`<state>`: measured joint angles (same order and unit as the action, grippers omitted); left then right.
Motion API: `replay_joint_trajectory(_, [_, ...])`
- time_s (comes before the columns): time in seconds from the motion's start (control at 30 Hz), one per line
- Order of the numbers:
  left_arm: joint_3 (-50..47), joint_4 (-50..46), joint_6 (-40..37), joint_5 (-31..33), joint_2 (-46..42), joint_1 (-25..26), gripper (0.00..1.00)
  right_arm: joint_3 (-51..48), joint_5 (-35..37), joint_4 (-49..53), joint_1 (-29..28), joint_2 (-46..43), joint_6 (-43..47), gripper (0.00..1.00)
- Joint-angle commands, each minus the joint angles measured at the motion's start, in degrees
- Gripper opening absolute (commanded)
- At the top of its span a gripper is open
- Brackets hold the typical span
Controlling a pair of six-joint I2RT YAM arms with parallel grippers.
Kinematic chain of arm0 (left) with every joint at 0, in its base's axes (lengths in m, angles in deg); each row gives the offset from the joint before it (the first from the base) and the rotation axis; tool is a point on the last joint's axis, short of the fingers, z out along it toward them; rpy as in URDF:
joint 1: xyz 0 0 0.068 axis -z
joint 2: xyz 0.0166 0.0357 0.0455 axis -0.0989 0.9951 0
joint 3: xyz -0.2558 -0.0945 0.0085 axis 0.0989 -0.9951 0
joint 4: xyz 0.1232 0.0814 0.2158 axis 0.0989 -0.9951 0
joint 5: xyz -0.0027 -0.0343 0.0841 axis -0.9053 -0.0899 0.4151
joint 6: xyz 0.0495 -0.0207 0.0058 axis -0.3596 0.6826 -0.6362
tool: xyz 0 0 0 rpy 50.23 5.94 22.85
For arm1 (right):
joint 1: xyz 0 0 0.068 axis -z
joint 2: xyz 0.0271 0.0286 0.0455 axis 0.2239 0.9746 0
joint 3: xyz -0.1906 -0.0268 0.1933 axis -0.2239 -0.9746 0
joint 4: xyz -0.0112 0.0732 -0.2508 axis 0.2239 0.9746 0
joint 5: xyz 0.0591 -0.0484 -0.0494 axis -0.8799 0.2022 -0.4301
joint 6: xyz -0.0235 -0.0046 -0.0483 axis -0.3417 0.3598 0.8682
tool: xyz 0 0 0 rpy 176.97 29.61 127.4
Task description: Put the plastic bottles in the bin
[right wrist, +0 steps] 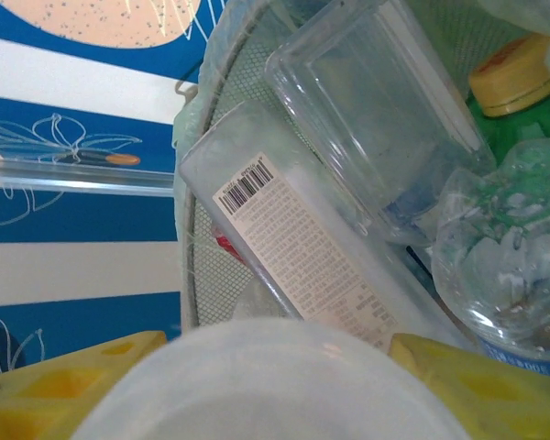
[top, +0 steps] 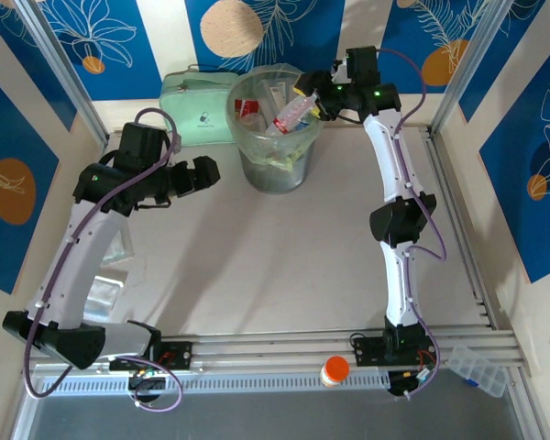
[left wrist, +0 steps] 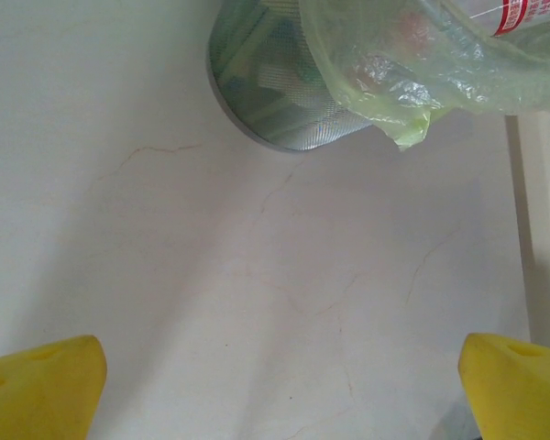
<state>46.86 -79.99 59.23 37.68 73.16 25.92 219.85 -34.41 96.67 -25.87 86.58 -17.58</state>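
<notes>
My right gripper (top: 316,99) hangs over the bin (top: 273,172). A clear bottle with red label (top: 291,114) sits tilted between its fingers; if they press it or are loose, I cannot tell. My left gripper (left wrist: 284,385) is wide open above the table (left wrist: 257,302), holding nothing.

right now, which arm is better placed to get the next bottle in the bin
Right. The right tool holds a bottle over the bin; the left tool hangs open above bare table.
</notes>
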Motion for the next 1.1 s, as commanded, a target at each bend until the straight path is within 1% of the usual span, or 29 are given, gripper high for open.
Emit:
replay_joint_trajectory(0.0, [1.32,-0.69,-0.41,-0.86,0.22,-0.66,0.98,3.51,-1.4,1.92,-1.11,1.86,3.71,0.62])
replay_joint_trajectory(0.1, [1.25,-0.63,-0.48,-0.76,0.33,-0.72,0.98,3.55,0.15,3.53,-0.36,0.89,4.75,0.63])
replay_joint_trajectory(0.2, [1.12,-0.45,-0.38,-0.76,0.46,-0.74,0.98,2.46,1.36,3.6,1.63,-0.92,4.88,0.71])
replay_joint_trajectory(0.27, [1.12,-0.41,-0.47,-0.58,0.52,-0.74,0.98,2.16,0.72,2.69,2.85,-1.95,5.53,0.75])
replay_joint_trajectory(0.33, [1.07,-0.28,-0.65,-0.47,0.5,-0.69,0.98,2.67,0.52,2.86,3.58,-2.51,7.15,0.76])
replay_joint_trajectory(0.47, [0.96,-0.19,-0.75,-0.32,0.61,-0.74,0.98,2.82,2.37,5.52,4.14,-3.73,10.69,0.77])
replay_joint_trajectory(0.57, [0.91,-0.17,-0.83,-0.03,0.68,-0.73,0.98,2.28,3.78,7.14,4.28,-4.59,12.89,0.71])
replay_joint_trajectory(0.77, [0.29,0.16,-0.7,0.1,0.77,-0.68,0.98,0.95,5.93,9.35,1.99,-5.17,16.42,0.53])
replay_joint_trajectory(0.9, [-0.15,0.33,-0.64,0.29,0.67,-0.74,0.98,-0.45,9.29,10.04,-0.56,-4.95,17.36,0.49])
replay_joint_trajectory(1.07, [-0.76,0.46,-0.36,0.29,0.41,-0.73,0.98,-1.09,11.38,9.47,-1.73,-2.71,16.13,0.47])
